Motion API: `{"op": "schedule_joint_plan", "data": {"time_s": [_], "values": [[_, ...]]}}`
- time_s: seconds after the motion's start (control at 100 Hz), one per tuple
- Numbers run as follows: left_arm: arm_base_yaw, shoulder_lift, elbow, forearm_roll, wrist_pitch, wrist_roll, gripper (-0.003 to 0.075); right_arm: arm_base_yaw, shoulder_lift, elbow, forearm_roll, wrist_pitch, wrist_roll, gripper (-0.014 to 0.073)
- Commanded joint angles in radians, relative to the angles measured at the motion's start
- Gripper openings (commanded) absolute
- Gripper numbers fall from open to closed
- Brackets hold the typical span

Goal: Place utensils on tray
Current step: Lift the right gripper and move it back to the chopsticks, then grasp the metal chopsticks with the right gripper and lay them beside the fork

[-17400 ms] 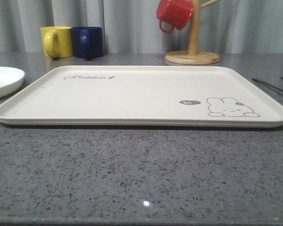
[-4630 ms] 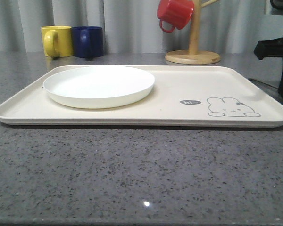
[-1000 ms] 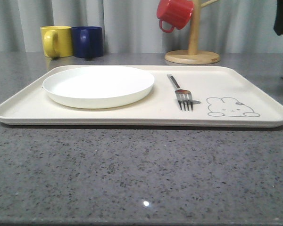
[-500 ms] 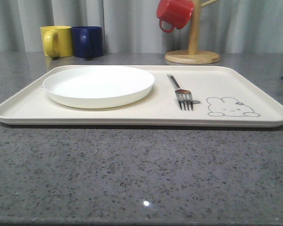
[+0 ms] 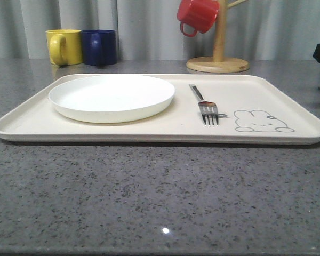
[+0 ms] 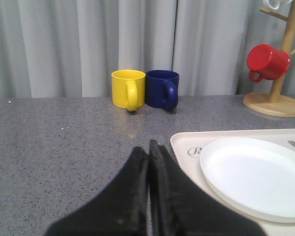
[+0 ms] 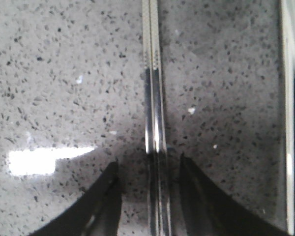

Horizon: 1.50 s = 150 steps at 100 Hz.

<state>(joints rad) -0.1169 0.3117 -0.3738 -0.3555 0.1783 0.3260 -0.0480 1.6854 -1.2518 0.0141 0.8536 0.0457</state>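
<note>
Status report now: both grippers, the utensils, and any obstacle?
Left gripper shut, empty, beside tray. Right gripper open, straddling chopsticks on the counter. Plate and fork on tray. No obstacle seen.

Setting: staged tabletop, dressed like a home dining or kitchen corner. Desk [image 5: 160, 202] is dark grey speckled stone, polished, with a ceiling light glinting off it. Backdrop is a plain grey pleated curtain [image 5: 144, 26] hung close behind, with no walls or cabinets on show. Household tableware: yellow mug [image 5: 64, 47] and blue mug [image 5: 100, 47] side by side at the back, red mug [image 5: 198, 15] hanging on a wooden mug stand [image 5: 218, 53]. Cream serving tray [image 5: 288, 96] with a rabbit drawing carries a white plate [image 5: 112, 97] and a fork [image 5: 204, 104].
</note>
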Motion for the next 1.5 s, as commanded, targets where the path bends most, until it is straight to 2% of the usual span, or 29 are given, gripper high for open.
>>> {"op": "schedule_joint_plan", "data": {"time_s": [0.0,0.08,0.23,0.3,0.62,0.88,1.08,1.21,1.32,1.49], "values": [[0.001,0.006,-0.026,-0.005,-0.085,-0.002,-0.0018,-0.007,-0.034,-0.023,0.007,-0.023,-0.014,0.0308],[0.001,0.006,-0.026,-0.005,-0.085,-0.002,-0.0018,-0.007,-0.034,-0.023,0.007,-0.018,-0.014,0.0270],[0.001,0.006,-0.026,-0.005,-0.085,-0.002,-0.0018,-0.007,-0.035,-0.024,0.011,-0.011,-0.013,0.0056],[0.001,0.006,-0.026,-0.005,-0.085,-0.002,-0.0018,-0.007,-0.039,-0.029,0.029,-0.012,-0.013,0.0001],[0.001,0.006,-0.026,-0.005,-0.085,-0.002,-0.0018,0.020,-0.158,-0.038,0.151,0.019,0.003,0.0000],[0.001,0.006,-0.026,-0.005,-0.085,-0.002,-0.0018,0.182,-0.246,-0.038,0.151,-0.015,0.151,0.0000],[0.001,0.006,-0.026,-0.005,-0.085,-0.002,-0.0018,0.337,-0.218,-0.038,0.089,-0.100,0.303,0.0000],[0.001,0.006,-0.026,-0.005,-0.085,-0.002,-0.0018,0.413,-0.179,-0.038,-0.022,-0.122,0.441,0.0000],[0.001,0.006,-0.026,-0.005,-0.085,-0.002,-0.0018,0.444,-0.140,-0.038,-0.099,-0.127,0.534,0.0000],[0.001,0.006,-0.026,-0.005,-0.085,-0.002,-0.0018,0.453,-0.093,-0.038,-0.096,-0.173,0.570,0.0000]]}}
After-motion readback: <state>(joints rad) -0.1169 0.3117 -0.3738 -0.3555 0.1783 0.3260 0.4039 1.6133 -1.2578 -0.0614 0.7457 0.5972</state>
